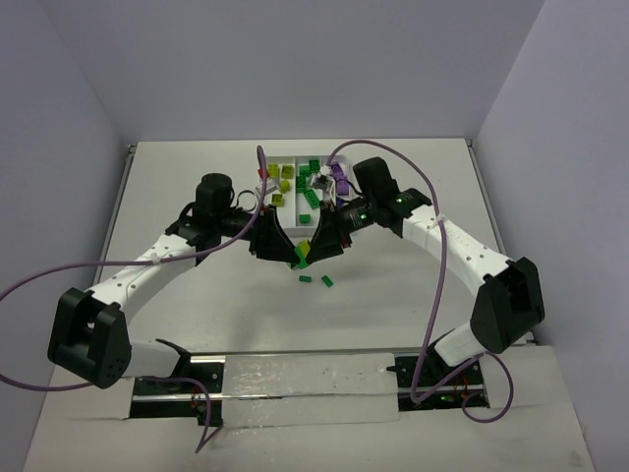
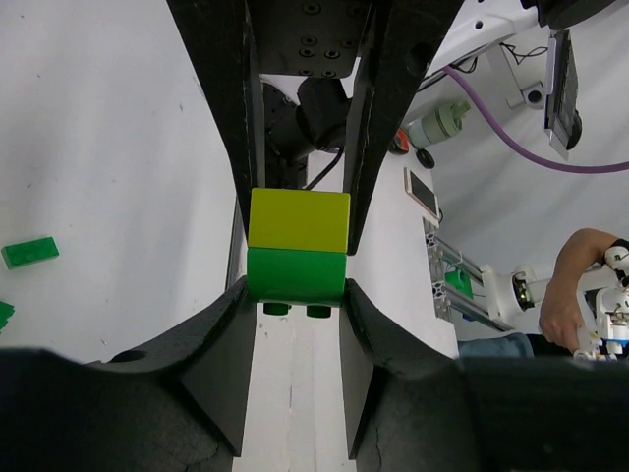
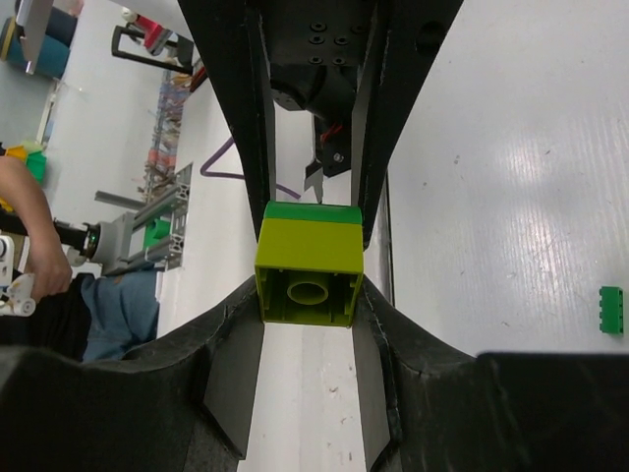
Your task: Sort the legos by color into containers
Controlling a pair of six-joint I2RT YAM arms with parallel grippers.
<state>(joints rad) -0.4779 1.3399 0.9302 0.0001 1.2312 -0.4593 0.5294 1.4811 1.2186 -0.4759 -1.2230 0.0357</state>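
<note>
A two-colour stack hangs between both grippers above the table in front of the tray [image 1: 295, 157]. My left gripper [image 2: 295, 287] is shut on its green brick [image 2: 295, 275], with the yellow-green brick [image 2: 298, 219] beyond it. My right gripper [image 3: 309, 297] is shut on the yellow-green brick [image 3: 310, 265], whose hollow underside faces its camera, and the green half [image 3: 314, 211] shows behind it. From above, the stack [image 1: 303, 254] sits where the left gripper [image 1: 293, 256] and right gripper [image 1: 314, 250] meet. The tray holds yellow-green legos [image 1: 280, 182], green legos [image 1: 310, 192] and purple legos [image 1: 339, 177].
Two loose green bricks [image 1: 306, 279] [image 1: 327, 282] lie on the table just below the grippers. Two green bricks show at the left of the left wrist view, and a green brick [image 3: 611, 310] at the right of the right wrist view. Purple cables [image 1: 442, 285] loop over both arms.
</note>
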